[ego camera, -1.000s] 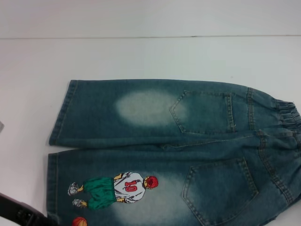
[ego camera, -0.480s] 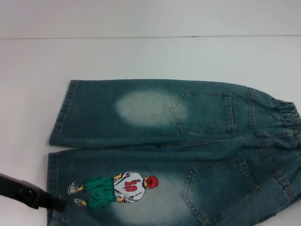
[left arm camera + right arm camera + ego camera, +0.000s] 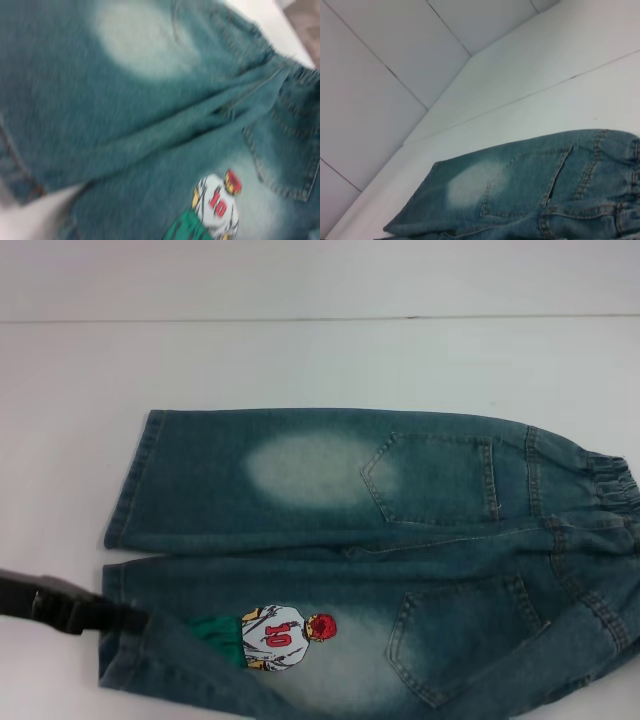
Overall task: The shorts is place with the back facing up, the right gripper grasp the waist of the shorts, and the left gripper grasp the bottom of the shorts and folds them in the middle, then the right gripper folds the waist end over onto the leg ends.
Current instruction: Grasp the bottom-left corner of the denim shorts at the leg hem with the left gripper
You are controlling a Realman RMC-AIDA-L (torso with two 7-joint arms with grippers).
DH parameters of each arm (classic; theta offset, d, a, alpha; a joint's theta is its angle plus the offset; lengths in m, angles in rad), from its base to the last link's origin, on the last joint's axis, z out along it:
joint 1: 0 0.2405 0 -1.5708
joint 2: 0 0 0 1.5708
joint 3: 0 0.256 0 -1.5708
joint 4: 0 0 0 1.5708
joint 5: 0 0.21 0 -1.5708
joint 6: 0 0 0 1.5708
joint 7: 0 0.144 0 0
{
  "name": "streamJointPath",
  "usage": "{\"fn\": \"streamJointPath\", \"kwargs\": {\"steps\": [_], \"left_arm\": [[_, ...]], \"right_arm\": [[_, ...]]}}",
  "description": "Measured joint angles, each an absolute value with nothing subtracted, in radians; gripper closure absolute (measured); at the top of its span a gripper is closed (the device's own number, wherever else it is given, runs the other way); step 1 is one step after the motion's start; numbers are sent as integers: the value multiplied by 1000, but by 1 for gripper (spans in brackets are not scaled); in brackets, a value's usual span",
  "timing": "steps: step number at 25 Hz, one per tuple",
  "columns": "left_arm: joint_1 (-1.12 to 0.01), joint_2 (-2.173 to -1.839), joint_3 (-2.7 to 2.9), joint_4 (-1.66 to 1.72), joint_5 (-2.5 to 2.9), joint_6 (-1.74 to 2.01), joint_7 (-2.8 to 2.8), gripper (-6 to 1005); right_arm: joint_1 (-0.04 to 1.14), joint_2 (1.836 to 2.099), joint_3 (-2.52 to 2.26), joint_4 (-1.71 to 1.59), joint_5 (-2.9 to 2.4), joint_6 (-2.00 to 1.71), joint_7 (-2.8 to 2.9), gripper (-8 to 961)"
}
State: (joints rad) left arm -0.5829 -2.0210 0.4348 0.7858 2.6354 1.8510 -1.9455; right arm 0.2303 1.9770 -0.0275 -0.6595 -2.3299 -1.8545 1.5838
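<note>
The blue-green denim shorts (image 3: 330, 510) lie back up on the white table, leg ends to the left and the ruffled waist (image 3: 612, 480) at the right edge. My left gripper (image 3: 135, 620) is at the near leg's hem, shut on it. That hem is lifted and folded over the legs of the cartoon print (image 3: 275, 635). The far leg's hem (image 3: 135, 480) lies flat. The left wrist view shows the shorts (image 3: 125, 115) close up, with the number 10 print (image 3: 215, 200). The right wrist view looks over the far pocket (image 3: 525, 185) and waist (image 3: 632, 165). The right gripper itself does not show.
The white table (image 3: 300, 360) stretches beyond the shorts to a back edge line, with a pale wall behind. Two back pockets (image 3: 435, 480) (image 3: 465, 640) face up. The near waist-side corner (image 3: 600, 640) of the shorts looks raised and creased.
My left gripper has moved from the table's front edge up to the near hem and drawn it over the print's legs and the orange ball. The near waist-side edge has risen too.
</note>
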Motion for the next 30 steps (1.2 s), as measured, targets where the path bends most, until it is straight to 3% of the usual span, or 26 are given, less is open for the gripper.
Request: {"fn": "streamJointPath", "kwargs": {"steps": [16,30], "left_arm": [[-625,-2016,431,781,2479,1810,-1944,948],[-695,-2035,428,777,2404,1705,-1985,947]], "right_arm": [[281,1952,-28,-668,-2287,-1802,1598,851],[334,1939,-31,-738,-2258,-1787,1655,848]]}}
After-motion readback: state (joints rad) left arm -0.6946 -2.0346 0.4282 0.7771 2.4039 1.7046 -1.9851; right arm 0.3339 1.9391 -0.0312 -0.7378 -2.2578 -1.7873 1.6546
